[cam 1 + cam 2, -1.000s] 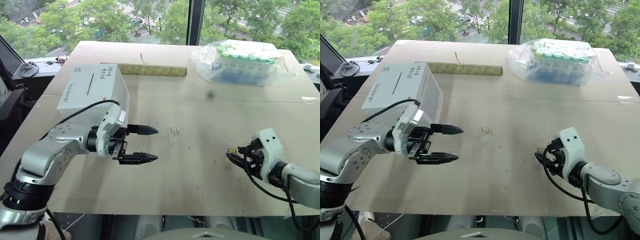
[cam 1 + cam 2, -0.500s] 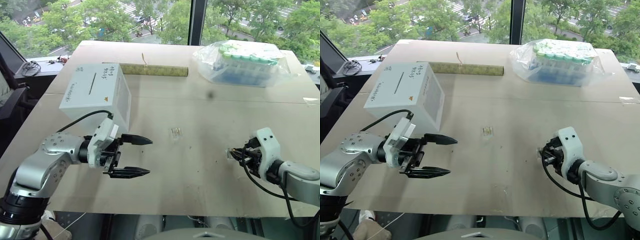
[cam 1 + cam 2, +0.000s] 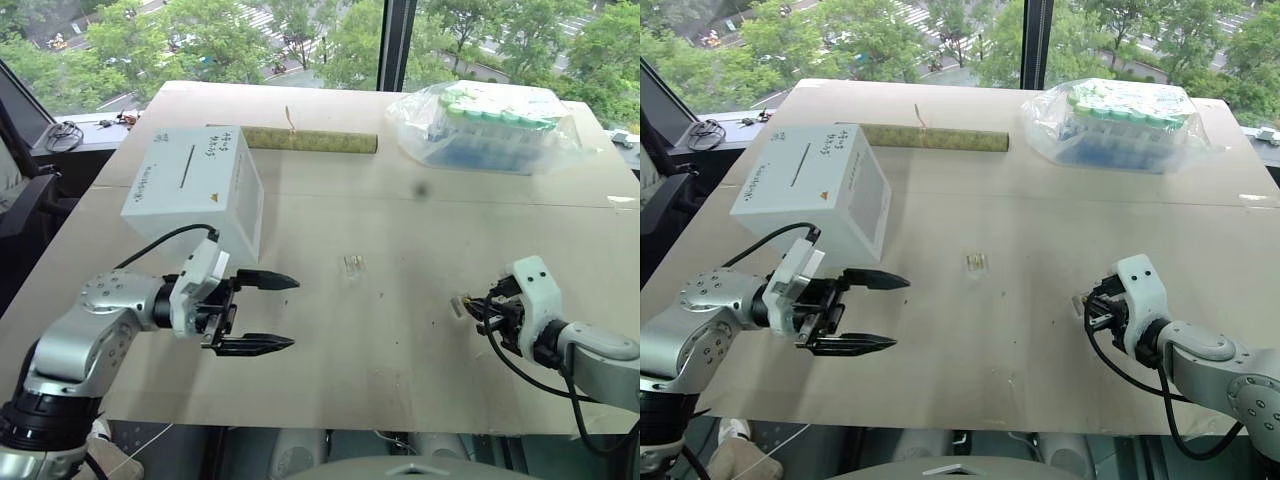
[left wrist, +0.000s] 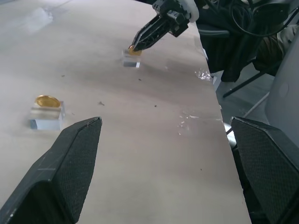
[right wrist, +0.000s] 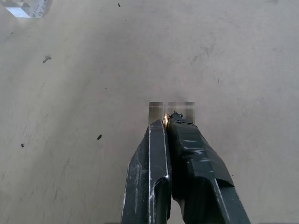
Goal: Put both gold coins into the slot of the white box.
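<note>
Edgewise, a gold coin (image 5: 165,120) sits pinched in the closed right gripper (image 5: 169,122); left gripper (image 3: 282,312) gapes empty.

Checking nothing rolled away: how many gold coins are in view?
2. One gold coin lies on its clear holder mid-table; the other coin is pinched in the right gripper over its holder.

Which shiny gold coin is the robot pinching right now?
The round gold coin on the right-hand clear plastic holder, pinched by the right gripper. The other gold coin lies untouched on its holder.
</note>
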Motion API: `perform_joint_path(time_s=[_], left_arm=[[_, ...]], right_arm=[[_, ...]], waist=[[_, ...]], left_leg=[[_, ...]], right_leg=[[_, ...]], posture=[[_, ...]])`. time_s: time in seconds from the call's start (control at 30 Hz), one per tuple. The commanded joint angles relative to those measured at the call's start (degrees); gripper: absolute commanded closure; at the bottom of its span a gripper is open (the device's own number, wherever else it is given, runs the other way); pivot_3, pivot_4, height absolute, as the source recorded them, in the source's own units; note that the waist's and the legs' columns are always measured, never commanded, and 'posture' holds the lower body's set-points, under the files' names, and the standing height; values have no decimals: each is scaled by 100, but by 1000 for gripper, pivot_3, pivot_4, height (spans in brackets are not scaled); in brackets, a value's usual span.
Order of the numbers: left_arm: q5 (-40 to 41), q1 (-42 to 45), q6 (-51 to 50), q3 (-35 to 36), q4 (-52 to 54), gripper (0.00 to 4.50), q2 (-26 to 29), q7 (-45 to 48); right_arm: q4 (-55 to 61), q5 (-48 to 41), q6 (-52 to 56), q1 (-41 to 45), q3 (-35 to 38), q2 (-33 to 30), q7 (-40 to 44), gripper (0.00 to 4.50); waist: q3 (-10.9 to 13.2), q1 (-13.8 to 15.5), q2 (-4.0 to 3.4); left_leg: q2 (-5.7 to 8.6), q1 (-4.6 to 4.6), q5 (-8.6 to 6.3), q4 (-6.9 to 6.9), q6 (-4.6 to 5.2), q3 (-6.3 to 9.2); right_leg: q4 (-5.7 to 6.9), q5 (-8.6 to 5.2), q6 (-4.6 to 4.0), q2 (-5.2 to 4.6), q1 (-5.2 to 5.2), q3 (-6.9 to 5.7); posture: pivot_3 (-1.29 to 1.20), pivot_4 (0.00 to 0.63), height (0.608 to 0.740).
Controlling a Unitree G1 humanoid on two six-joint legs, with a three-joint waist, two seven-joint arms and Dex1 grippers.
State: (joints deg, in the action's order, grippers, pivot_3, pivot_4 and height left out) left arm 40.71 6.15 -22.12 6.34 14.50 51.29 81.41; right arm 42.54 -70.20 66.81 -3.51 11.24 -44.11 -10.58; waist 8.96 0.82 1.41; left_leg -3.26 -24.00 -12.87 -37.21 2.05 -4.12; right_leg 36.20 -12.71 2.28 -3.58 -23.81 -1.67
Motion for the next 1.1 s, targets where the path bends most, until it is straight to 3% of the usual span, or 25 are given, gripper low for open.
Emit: perform_joint_path(time_s=[0.03,0.33,0.5,0.67,0.9,1.1], left_arm=[[178,203,-130,101,11,0,-90,-71],[1673,1468,-2081,365,110,0,-585,-1690],[2225,2505,-2771,329,-72,0,-1205,-2762],[1851,3575,-2899,-204,-379,0,-1925,-3275],[1713,3909,-2934,-533,-411,0,-2388,-3171],[1600,3885,-2847,-495,-342,0,-2330,-2944]], right_arm=[[136,27,-60,-49,146,-96,71,4428],[597,-666,-944,-39,1068,-228,1048,4428],[531,-902,-1372,689,1018,-461,1493,4428],[129,-431,-1582,2062,352,-500,1858,4428],[-402,1,-1619,3481,-355,-203,2044,4428],[-437,-115,-1510,3801,-396,-102,2085,4428]], waist=[[0,-2,0],[1,-2,2],[6,-13,9],[10,-3,16],[11,-42,16],[12,-2,16]], left_leg=[[0,0,0,-1,0,0],[6,-5,0,-7,0,8],[9,6,0,-12,0,4],[11,15,1,-25,0,8],[10,4,1,-20,0,2],[8,-4,1,-14,0,4]], right_leg=[[0,0,0,0,0,0],[3,-3,8,7,3,-3],[9,-2,10,14,11,4],[26,-3,8,31,20,13],[26,23,7,44,4,44],[25,22,8,46,-1,33]], posture=[[0,150,740],[0,150,740],[0,150,740],[0,150,740],[0,150,740],[0,150,740]])
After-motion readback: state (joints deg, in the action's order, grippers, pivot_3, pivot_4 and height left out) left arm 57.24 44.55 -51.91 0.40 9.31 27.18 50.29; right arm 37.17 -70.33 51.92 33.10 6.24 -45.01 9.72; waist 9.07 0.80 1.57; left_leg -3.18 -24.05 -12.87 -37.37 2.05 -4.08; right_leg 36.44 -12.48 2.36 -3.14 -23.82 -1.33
